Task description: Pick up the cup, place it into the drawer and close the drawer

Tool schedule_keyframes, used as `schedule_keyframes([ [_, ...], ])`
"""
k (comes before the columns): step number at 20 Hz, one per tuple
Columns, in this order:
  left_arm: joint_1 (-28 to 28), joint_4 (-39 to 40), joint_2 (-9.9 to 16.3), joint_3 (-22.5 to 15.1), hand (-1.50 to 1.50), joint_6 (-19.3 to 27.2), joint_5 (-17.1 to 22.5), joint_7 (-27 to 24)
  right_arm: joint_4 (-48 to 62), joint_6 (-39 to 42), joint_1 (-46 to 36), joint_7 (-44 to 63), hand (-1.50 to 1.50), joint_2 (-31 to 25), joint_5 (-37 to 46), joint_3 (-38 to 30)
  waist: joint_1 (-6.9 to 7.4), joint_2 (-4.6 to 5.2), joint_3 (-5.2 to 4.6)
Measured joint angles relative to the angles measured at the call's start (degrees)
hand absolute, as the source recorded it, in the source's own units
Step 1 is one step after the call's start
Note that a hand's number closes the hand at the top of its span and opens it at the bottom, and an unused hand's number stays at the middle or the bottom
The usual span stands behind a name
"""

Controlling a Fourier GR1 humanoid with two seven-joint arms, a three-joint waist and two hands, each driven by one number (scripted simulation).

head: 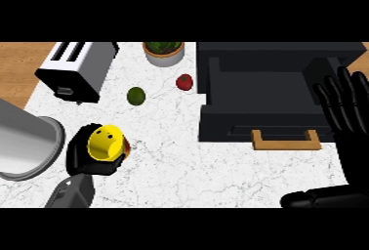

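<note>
The small yellow cup [105,141] is held in the curled left hand [86,158]; the right hand [353,127] rests open. The cup could be knocked against the open black drawer [216,93] wall if carried low.

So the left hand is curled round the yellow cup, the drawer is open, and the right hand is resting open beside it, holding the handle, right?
Not quite. In the head view the right hand holds nothing: its fingers are straight, beside the open drawer, clear of the wooden handle. The rest stands: the left hand is curled round the yellow cup.
</note>
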Motion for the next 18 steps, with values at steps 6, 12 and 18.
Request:
schedule_keyframes([
  [6, 3.0, -14.1, -2.0, -4.2, 1.50, 0.2, 0.6, 5.4, -0.3, -0.9, -1.1, 1.8, -1.50, -0.1, 0.5, -0.1, 0.31, -0.13, 0.06],
  [12, 2.9, -29.1, -3.8, -8.2, 1.50, 1.6, 2.2, 16.7, 0.6, 0.1, 0.1, 0.8, -1.50, -0.4, -0.4, -0.9, 0.23, -0.14, 0.06],
  [18, 0.2, -42.1, -5.9, -12.2, 1.50, 8.2, 4.7, 29.6, 0.4, 0.0, -1.4, 2.1, -1.50, -1.2, -1.1, -1.9, 0.04, -0.08, 0.05],
])
